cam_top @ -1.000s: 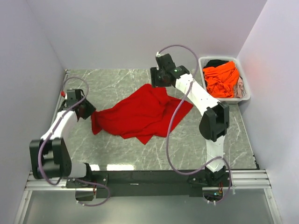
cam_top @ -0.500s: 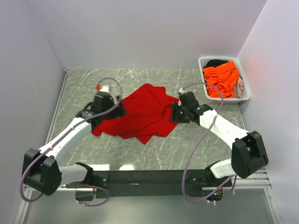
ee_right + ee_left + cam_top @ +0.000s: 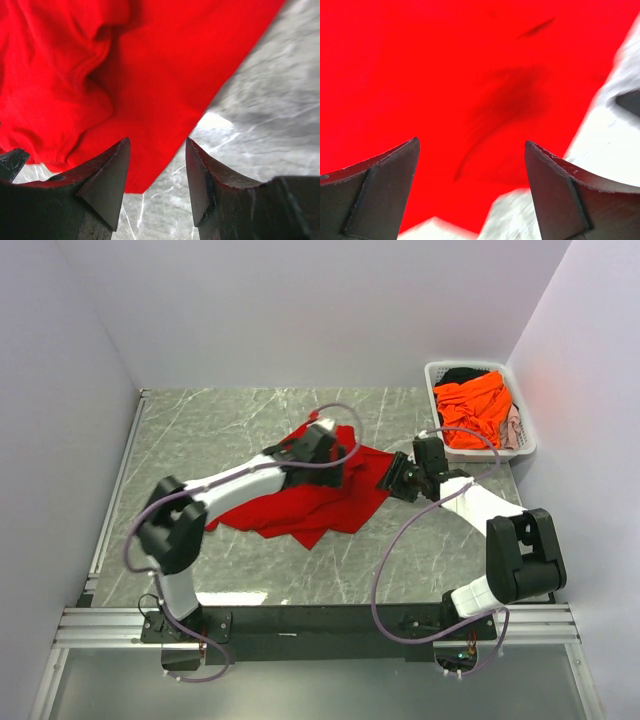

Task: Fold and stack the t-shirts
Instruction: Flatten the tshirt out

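Tabletop: left pincer, right pincer gape empty over red t-shirt.

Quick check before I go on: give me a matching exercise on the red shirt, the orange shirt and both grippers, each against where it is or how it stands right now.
Things:
1. bright red cloth t-shirt
2. vivid orange cloth t-shirt
3. left gripper
4. right gripper

Places and states:
A. lying in the white slotted plastic basket
B. jaws wide apart, over the red shirt's far part
C. crumpled on the grey marble table
D. jaws apart, at the red shirt's edge nearer the basket

Pairs: 1-C, 2-A, 3-B, 4-D.
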